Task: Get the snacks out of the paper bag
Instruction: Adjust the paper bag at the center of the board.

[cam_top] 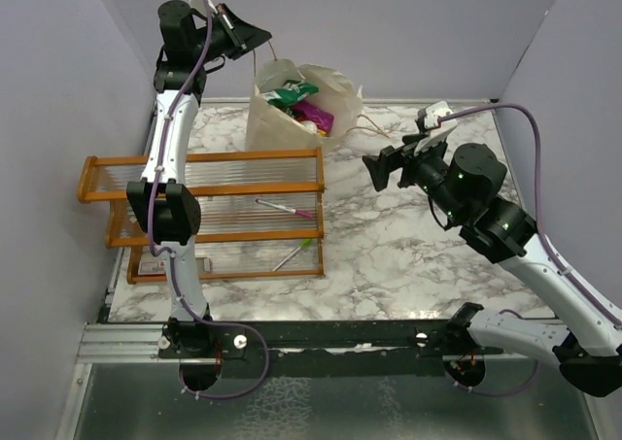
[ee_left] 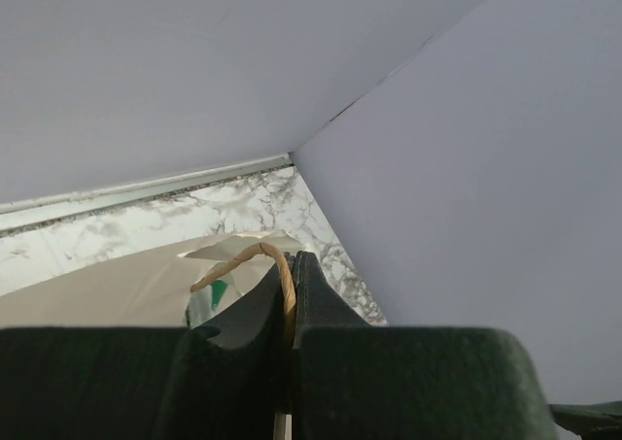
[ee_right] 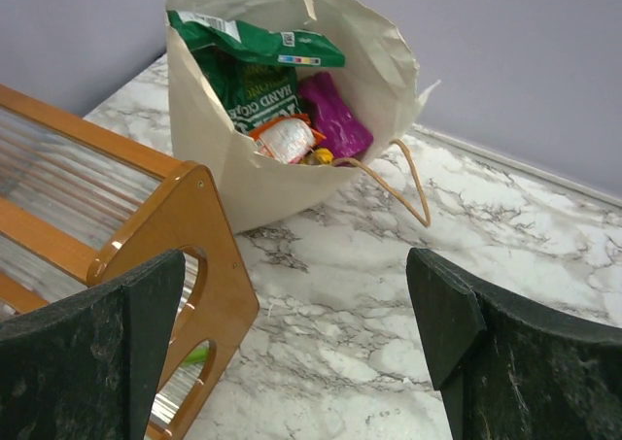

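- left wrist view: left gripper (ee_left: 292, 270) is clenched on the handle (ee_left: 255, 254) of the bag (ee_left: 107, 287), the twine looping up between its fingertips.
- top view: bag stands open at the far middle of the table (cam_top: 408, 255), just beyond the rack (cam_top: 224, 207).
- snacks (ee_right: 287, 100) are inside the bag: green packet (ee_right: 253, 56) on top, magenta packet (ee_right: 335, 119) to its right, orange-white packet (ee_right: 285, 139) nearer.
- right gripper (ee_right: 296, 294) hovers right of the bag, spread wide, holding nothing.

The top view looks down from behind the arms (cam_top: 175, 217) over the whole desk (cam_top: 389, 255). The left wrist view peers past the left hand (ee_left: 292, 268) into the far corner (ee_left: 292, 154). The right wrist view faces the paper bag (ee_right: 243, 178) closely; all share it.
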Motion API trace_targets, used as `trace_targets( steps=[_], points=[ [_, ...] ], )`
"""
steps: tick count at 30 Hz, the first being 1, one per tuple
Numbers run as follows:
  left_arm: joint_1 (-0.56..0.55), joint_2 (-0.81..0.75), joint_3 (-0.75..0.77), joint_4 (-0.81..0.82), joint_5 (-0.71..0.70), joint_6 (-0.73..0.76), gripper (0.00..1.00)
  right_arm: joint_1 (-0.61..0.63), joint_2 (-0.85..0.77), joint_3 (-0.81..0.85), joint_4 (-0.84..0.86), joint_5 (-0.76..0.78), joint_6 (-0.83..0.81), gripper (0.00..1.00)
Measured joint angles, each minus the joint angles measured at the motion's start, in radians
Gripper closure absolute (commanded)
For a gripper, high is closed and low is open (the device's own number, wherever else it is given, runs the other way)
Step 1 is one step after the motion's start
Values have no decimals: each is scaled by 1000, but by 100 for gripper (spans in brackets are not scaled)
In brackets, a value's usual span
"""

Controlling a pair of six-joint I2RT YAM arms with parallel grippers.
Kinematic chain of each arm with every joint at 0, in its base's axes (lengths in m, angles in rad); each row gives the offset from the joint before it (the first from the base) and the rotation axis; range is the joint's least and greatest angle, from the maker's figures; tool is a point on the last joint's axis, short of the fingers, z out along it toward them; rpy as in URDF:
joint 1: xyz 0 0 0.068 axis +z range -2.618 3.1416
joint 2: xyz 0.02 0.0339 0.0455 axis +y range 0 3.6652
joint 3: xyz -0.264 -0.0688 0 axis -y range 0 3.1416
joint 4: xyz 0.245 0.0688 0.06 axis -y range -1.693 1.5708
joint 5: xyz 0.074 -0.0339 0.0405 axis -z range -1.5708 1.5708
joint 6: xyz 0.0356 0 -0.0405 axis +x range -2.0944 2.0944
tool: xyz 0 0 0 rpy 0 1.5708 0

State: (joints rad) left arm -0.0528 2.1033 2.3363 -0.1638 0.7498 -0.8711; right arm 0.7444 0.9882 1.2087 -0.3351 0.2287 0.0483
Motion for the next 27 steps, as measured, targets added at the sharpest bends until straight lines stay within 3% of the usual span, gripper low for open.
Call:
trace_targets(
  steps=[7,17,21,27],
  points=[
    [11,-14,-71,78,79,-12,100,0,48,2,15,-14,35,4],
    [-90,-187,-266,106,98,-2,100,-14,212,97,22,-32,216,11],
    [-115,-247,-340,108,84,6,100,-89,304,131,62,-111,375,18],
    [-126,-270,-392,135,66,-10,100,-289,470,129,153,-309,648,17]
  ],
)
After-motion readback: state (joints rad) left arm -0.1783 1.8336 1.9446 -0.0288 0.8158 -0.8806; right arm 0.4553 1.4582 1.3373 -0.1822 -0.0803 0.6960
